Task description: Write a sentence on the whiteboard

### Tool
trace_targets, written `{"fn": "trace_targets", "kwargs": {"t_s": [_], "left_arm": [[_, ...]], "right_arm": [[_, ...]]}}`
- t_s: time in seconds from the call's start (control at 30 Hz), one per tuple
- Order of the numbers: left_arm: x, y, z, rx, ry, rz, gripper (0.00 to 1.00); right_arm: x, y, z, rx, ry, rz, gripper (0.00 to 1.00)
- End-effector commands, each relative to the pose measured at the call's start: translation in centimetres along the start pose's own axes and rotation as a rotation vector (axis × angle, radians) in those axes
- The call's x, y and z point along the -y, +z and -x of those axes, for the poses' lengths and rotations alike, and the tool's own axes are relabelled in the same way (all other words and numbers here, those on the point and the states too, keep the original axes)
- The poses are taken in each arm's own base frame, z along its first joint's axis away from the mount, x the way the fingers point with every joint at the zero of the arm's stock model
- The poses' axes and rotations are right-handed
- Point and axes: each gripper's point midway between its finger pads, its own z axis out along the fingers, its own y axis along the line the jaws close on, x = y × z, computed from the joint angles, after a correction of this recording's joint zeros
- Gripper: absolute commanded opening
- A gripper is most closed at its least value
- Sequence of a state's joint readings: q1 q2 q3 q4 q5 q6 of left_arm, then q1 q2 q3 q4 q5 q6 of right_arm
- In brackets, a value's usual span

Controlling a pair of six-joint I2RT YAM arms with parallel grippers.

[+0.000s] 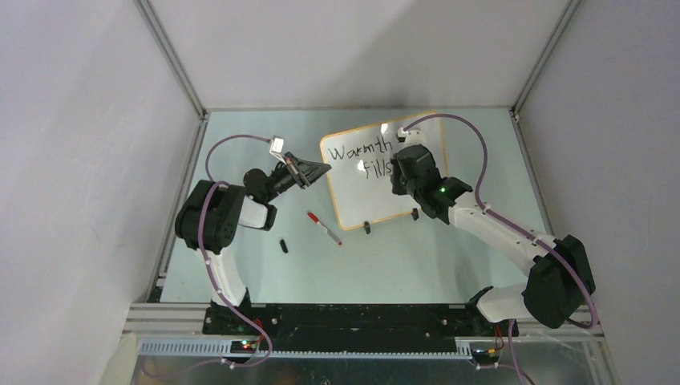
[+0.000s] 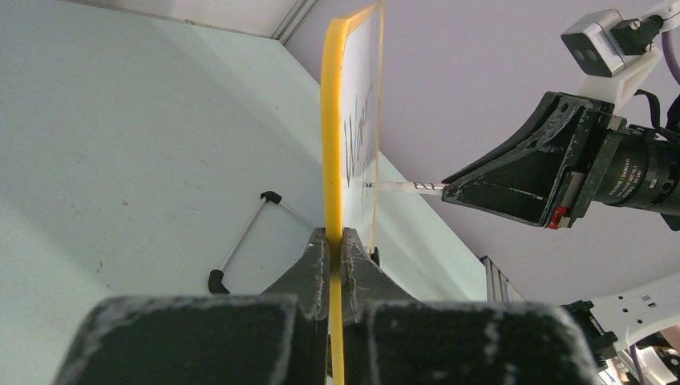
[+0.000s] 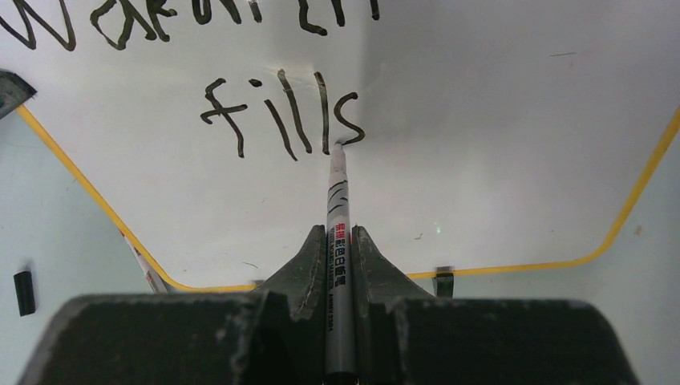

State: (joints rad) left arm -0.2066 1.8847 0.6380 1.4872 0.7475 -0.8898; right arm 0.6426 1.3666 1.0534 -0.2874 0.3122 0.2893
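Observation:
The whiteboard [image 1: 377, 188] with its orange-yellow frame stands tilted up off the table. My left gripper [image 1: 321, 170] is shut on its left edge; the left wrist view shows the frame [image 2: 332, 120] pinched between the jaws of the left gripper [image 2: 336, 237]. The sentence reads "Warmth" [image 1: 359, 151] with "fills" [image 3: 281, 116] below it. My right gripper [image 3: 339, 233] is shut on a grey marker [image 3: 338, 216], whose tip touches the board at the tail of the "s". In the left wrist view the right gripper [image 2: 449, 188] holds the marker [image 2: 405, 187] against the written face.
A red-capped marker [image 1: 323, 227] and a loose black cap [image 1: 284, 245] lie on the table left of the board's lower edge. Two black clip feet [image 1: 366, 228] sit on that edge. A thin white rod with black ends [image 2: 240, 237] lies behind the board. Enclosure walls surround the table.

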Motion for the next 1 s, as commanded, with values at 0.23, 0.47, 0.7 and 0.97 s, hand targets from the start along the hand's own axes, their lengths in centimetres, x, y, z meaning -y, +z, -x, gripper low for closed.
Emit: {"fn": "trace_targets", "kwargs": {"t_s": [0.23, 0.47, 0.7, 0.97], "left_arm": [[1.6, -0.2, 0.7, 0.011, 0.092, -0.051, 0.0], [1.6, -0.2, 0.7, 0.012, 0.093, -0.051, 0.0], [1.5, -0.1, 0.7, 0.013, 0.091, -0.049, 0.03], [1.4, -0.2, 0.6, 0.012, 0.089, -0.046, 0.11]], "right_arm": [[-0.3, -3.0, 3.2, 0.151, 0.005, -0.011, 0.0], [-0.4, -4.0, 3.6, 0.223, 0.016, 0.009, 0.0], [-0.9, -3.5, 3.1, 0.214, 0.007, 0.021, 0.0], [-1.4, -3.3, 2.8, 0.209, 0.0, 0.027, 0.0]]}}
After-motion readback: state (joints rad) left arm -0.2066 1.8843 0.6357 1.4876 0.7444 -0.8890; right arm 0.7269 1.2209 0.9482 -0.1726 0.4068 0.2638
